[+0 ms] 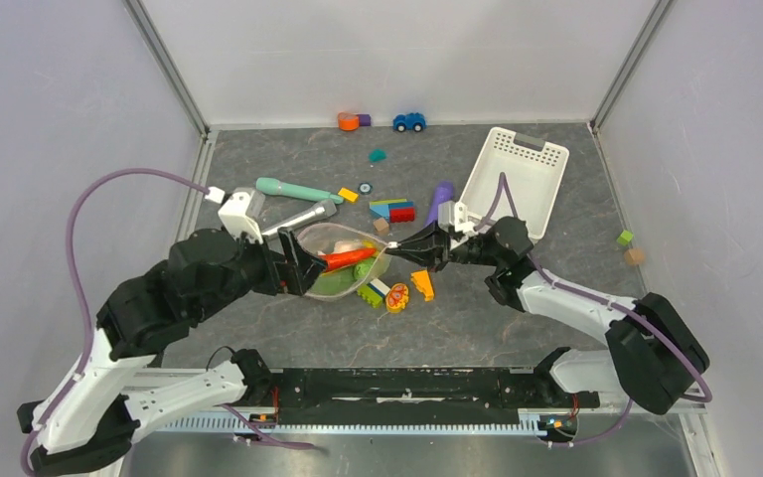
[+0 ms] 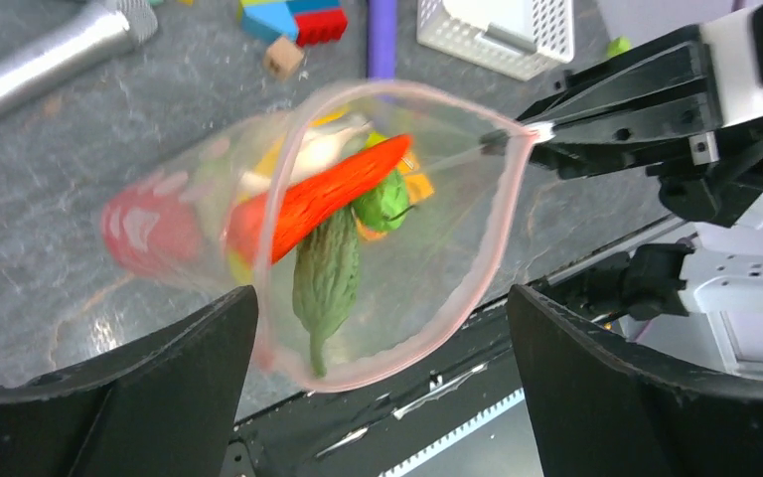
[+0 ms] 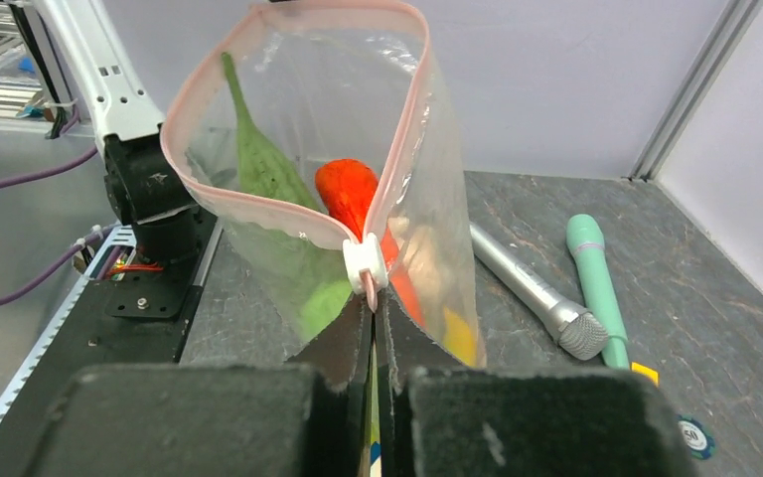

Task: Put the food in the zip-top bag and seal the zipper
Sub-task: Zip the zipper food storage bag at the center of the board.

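The zip-top bag (image 1: 343,260) hangs between both arms with its mouth gaping. Inside lie an orange-red carrot (image 2: 333,194), a long green cucumber (image 2: 326,278), a red tomato (image 2: 149,229) and a beige piece (image 2: 323,149). The pink zipper (image 2: 497,248) rings the mouth. My left gripper (image 2: 380,298) is open, with its fingers (image 2: 189,378) standing either side of the mouth's near end without pinching it. My right gripper (image 3: 374,303) is shut on the zipper's end, just under the white slider (image 3: 365,260). From the right wrist, the carrot (image 3: 350,189) and cucumber (image 3: 258,164) show through the bag.
A white slotted basket (image 1: 517,174) lies at the back right. A silver microphone (image 1: 298,217), a teal stick (image 1: 293,189), a purple stick (image 1: 441,199) and building blocks (image 1: 394,210) lie behind the bag. Small toy pieces (image 1: 397,295) sit under it, and a blue car (image 1: 409,121) stands by the back wall.
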You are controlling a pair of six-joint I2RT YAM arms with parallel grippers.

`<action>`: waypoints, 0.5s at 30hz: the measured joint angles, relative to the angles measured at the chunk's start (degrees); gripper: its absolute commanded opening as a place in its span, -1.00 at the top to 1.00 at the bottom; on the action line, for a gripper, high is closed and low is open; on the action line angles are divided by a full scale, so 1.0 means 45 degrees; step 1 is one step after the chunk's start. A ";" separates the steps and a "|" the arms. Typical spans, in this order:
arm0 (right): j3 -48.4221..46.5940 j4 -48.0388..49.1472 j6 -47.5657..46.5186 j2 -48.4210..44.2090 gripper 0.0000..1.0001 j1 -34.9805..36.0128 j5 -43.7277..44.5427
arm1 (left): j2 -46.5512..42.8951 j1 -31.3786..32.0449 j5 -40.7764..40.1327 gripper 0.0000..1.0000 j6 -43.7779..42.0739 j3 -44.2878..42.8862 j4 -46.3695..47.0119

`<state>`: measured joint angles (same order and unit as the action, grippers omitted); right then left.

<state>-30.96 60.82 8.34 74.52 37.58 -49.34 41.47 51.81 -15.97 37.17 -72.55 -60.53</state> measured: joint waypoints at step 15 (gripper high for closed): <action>-0.3240 -0.6989 -0.2157 -0.0607 1.00 -0.0024 0.0107 | 0.3512 0.0000 0.1341 -0.99 -0.2599 -0.4080 0.0418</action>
<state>-45.54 29.36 -1.37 71.79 37.47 -48.86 57.28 51.81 -9.93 25.47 -90.91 -58.65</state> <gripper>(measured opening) 0.010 0.994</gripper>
